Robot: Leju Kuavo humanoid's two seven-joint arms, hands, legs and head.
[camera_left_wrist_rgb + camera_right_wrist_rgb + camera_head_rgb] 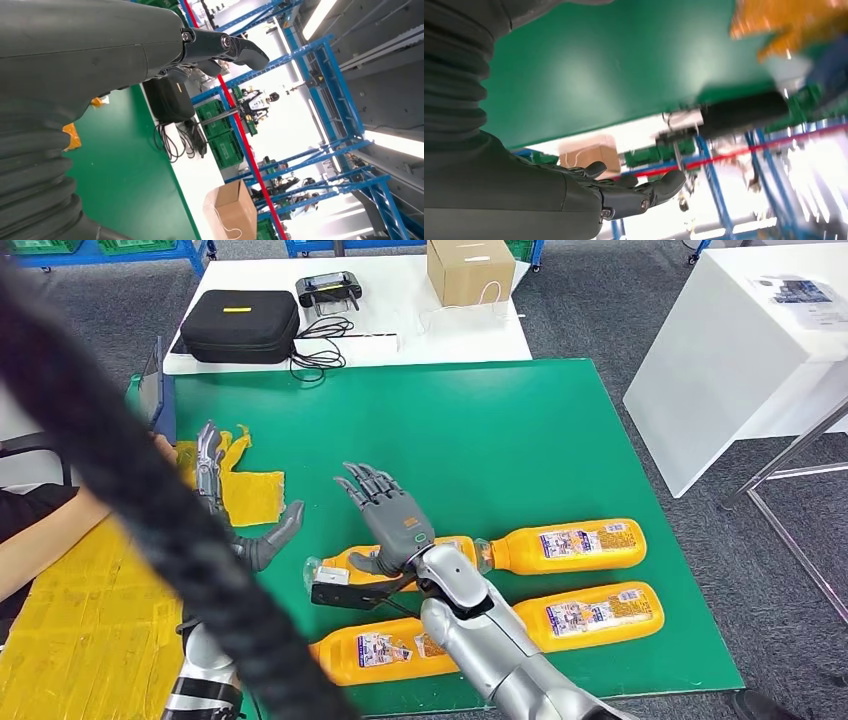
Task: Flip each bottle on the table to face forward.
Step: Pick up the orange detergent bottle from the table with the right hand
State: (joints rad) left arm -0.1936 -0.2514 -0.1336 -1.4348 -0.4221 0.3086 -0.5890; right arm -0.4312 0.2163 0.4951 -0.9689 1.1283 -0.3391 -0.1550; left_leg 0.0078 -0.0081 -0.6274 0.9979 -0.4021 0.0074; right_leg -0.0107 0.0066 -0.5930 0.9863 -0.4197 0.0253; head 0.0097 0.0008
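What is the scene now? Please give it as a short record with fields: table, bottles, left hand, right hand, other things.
table: green mat, white table behind it
bottles: four orange bottles lying on their sides in two rows; back right, front right, front left, back left partly behind the right hand
left hand: open, raised, holds nothing
right hand: open, fingers spread, above the back left bottle
other things: black case, cardboard box, yellow cloth, a person's arm at the left edge

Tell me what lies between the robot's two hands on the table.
Bare green mat, seen in the head view: nothing lies between the left hand and the right hand, both open above it.
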